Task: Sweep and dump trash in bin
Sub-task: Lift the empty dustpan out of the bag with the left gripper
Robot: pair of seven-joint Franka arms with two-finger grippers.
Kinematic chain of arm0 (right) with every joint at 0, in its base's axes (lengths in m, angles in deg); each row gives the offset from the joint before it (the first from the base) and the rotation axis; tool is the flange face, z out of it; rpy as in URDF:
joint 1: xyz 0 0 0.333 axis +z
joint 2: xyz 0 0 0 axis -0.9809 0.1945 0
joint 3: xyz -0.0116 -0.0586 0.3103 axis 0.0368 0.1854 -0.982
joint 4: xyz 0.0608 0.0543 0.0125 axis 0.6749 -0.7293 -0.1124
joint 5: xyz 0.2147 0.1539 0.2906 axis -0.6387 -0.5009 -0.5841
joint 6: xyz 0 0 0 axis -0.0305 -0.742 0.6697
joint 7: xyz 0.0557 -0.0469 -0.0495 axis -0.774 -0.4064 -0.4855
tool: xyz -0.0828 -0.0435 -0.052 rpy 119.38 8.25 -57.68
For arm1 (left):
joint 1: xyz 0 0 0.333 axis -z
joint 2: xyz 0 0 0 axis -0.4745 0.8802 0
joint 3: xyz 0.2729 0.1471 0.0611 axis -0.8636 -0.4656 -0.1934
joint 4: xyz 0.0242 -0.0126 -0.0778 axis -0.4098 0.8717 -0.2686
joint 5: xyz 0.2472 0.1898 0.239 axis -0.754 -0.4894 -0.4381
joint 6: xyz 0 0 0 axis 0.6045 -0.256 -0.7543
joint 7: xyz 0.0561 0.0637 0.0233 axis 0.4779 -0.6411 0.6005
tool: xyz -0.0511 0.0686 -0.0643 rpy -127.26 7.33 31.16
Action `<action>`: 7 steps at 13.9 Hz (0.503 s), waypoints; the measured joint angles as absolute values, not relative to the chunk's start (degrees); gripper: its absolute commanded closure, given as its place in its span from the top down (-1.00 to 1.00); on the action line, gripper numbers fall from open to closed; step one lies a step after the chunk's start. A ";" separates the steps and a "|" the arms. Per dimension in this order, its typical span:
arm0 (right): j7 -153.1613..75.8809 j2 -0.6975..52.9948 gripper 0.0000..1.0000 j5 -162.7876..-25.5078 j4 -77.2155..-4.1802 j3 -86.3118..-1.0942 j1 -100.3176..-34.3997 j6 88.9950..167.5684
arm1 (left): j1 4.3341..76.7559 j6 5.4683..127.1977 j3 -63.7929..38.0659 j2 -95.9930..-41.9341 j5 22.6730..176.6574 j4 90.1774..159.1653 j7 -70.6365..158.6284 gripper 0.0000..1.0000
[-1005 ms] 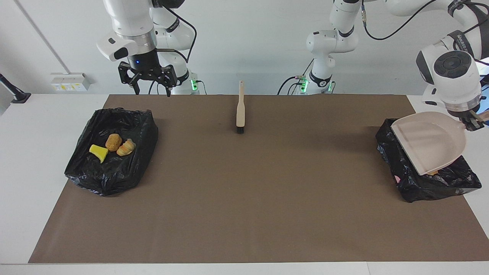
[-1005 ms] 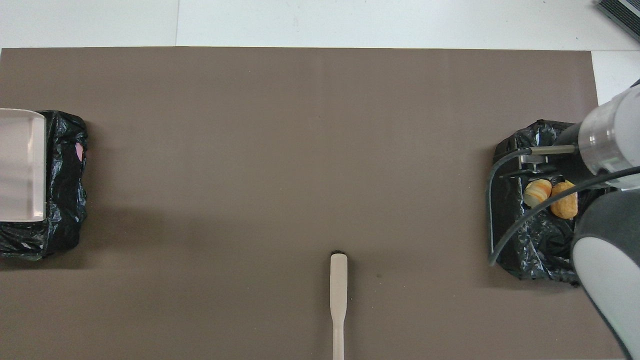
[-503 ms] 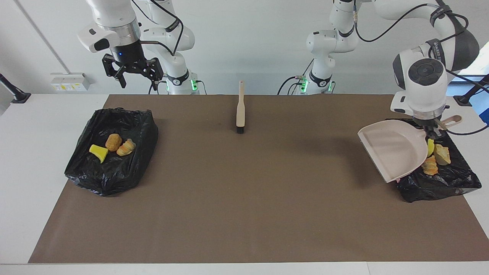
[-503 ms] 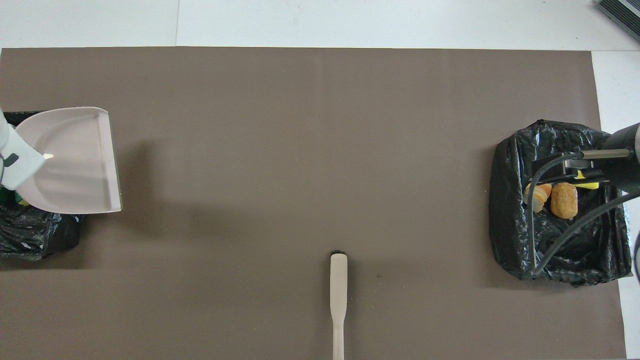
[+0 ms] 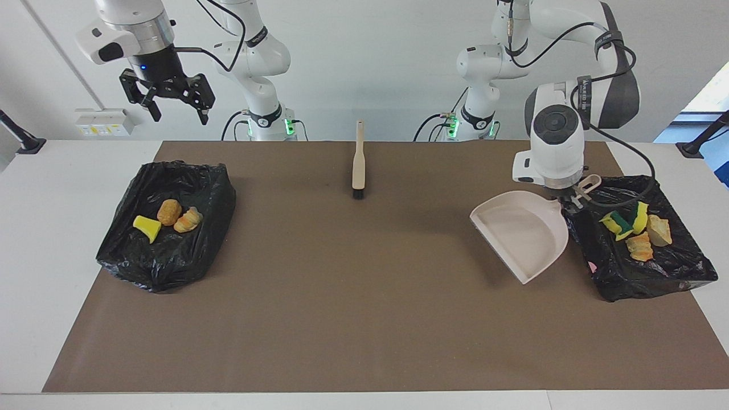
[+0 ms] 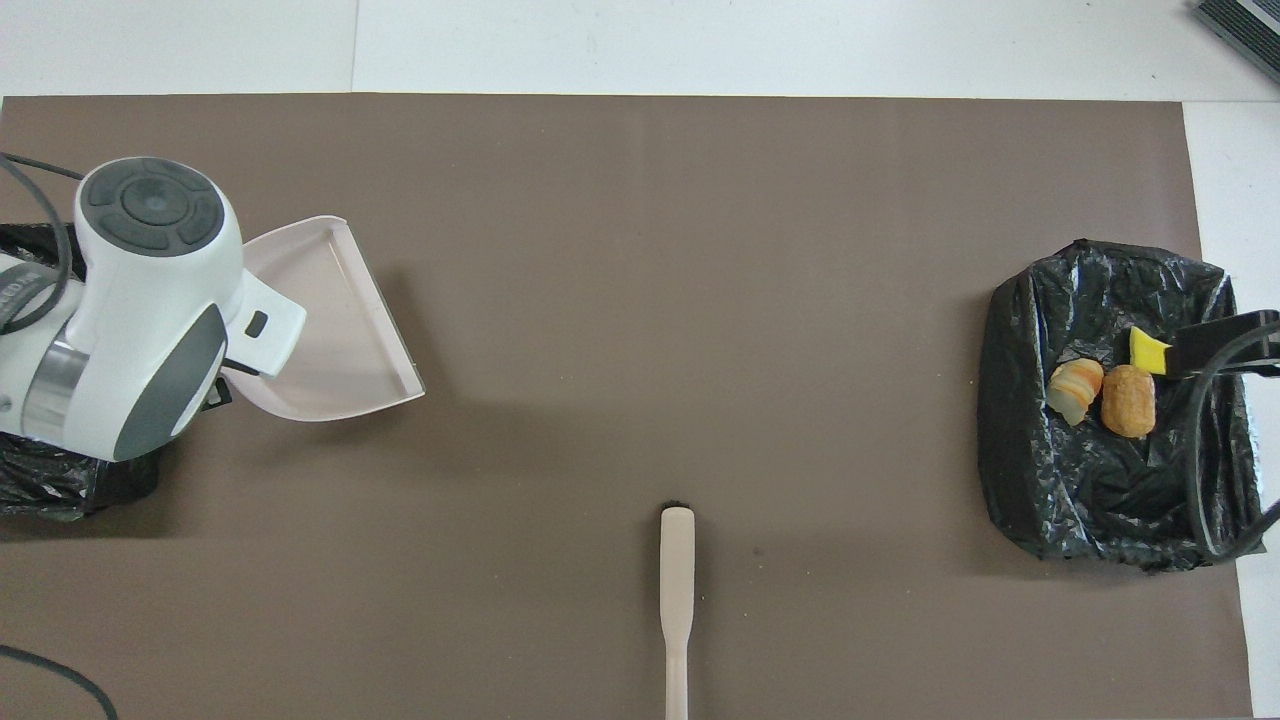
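At the right arm's end of the tabletop, the right claw hangs high above a black-lined bin, fingers wide apart, holding nothing. Three trash lumps lie in that bin. The brush lies mid-mat, near the robots. The left claw is clamped on the handle of the empty dustpan, just beside the second bin, where four more lumps rest. The lumps look light, soft and apt to roll, so they are better swept than pinched. The stiff pan is best taken by its handle.
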State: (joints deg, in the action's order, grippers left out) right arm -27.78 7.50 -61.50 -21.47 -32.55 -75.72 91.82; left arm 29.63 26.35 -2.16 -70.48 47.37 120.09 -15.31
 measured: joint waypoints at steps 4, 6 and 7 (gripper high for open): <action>-27.82 7.72 1.00 -61.71 -21.83 -29.71 -73.88 91.13 | 29.73 24.06 4.45 -68.80 50.92 119.86 -0.86 -1.00; -27.82 7.82 1.00 -61.71 -21.95 -29.73 -73.76 90.93 | 29.94 22.05 7.77 -67.68 52.88 118.63 6.40 -1.00; -27.82 7.84 1.00 -61.71 -22.02 -29.73 -73.68 90.89 | 30.30 21.45 8.81 -66.96 53.90 117.58 10.00 -1.00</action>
